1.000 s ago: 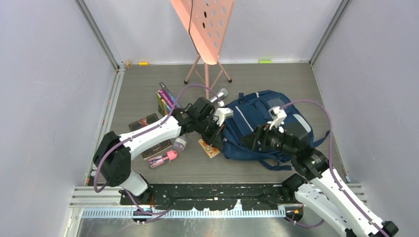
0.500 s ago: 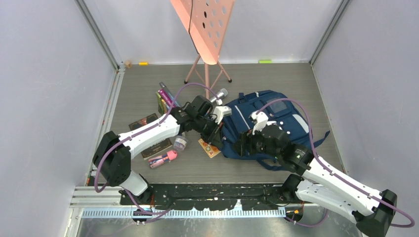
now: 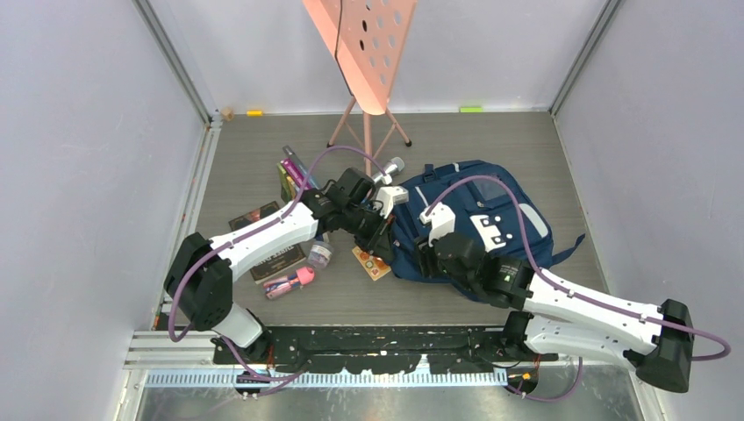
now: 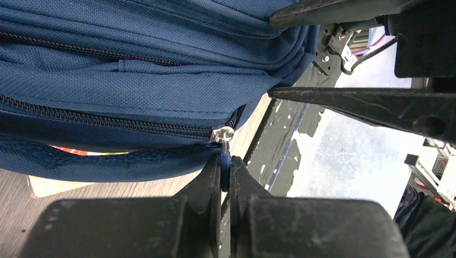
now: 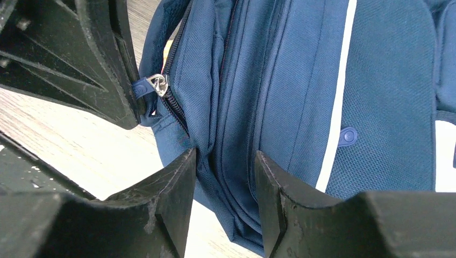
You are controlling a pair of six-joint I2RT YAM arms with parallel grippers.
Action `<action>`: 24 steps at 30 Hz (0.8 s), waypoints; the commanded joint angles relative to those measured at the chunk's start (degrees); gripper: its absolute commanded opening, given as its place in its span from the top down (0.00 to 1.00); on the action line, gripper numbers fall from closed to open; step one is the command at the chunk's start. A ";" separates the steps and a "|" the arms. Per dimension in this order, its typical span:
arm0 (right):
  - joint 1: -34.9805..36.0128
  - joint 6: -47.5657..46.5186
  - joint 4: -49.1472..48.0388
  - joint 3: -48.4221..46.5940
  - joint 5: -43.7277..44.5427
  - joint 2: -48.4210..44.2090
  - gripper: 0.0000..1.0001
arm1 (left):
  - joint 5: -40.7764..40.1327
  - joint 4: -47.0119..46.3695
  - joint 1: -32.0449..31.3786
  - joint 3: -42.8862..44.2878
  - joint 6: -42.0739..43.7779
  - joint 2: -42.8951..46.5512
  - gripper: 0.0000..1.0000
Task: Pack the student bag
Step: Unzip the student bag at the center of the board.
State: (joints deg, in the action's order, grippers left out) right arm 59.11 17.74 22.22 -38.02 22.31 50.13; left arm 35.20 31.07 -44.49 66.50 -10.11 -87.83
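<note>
The student bag (image 3: 465,189) lies right of centre on the table (image 3: 254,149). Our left gripper (image 4: 225,174) is clamped on its zipper pull (image 4: 222,134), ready to draw the zip open. Our right gripper (image 5: 225,158) straddles the fabric beside it, jaws apart, likely to brace the bag.

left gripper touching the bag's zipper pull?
Touching. The left wrist view shows the left gripper shut on the blue zipper pull, the tab pinched between its fingertips with no gap.
</note>
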 commanded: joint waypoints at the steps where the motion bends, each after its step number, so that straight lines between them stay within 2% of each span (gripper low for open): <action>1: 4.00 -2.65 -1.18 -2.54 8.98 1.50 0.49 | 4.88 -3.74 0.28 0.82 -0.35 3.11 1.00; 5: 7.74 -3.05 -2.51 -3.13 10.89 1.75 0.49 | 4.82 -3.71 0.59 0.82 -0.35 3.18 1.00; 11: 8.30 -2.60 -5.21 -1.58 12.46 3.26 0.52 | 4.97 -3.89 0.63 0.61 -0.53 3.58 1.00; 13: 8.29 -1.80 -4.66 -1.34 14.70 3.74 0.59 | 4.83 -3.87 0.71 0.48 -0.53 3.78 1.00; 18: 8.29 -0.25 -3.10 -1.07 19.75 2.13 0.93 | 4.19 -3.92 1.04 0.47 -0.51 4.05 1.00; 20: 8.28 0.08 -2.40 -0.88 22.23 0.83 0.99 | 3.34 -3.99 1.28 0.36 -0.64 4.43 1.00; 24: 8.25 0.26 -0.75 -0.75 25.97 -2.72 0.99 | -3.77 -2.87 2.74 -0.02 -2.36 4.69 1.00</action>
State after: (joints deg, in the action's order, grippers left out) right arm 67.68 17.30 19.90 -38.65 38.41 51.55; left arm 35.94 29.15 -43.72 66.37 -10.57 -86.89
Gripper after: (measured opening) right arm 0.035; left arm 0.042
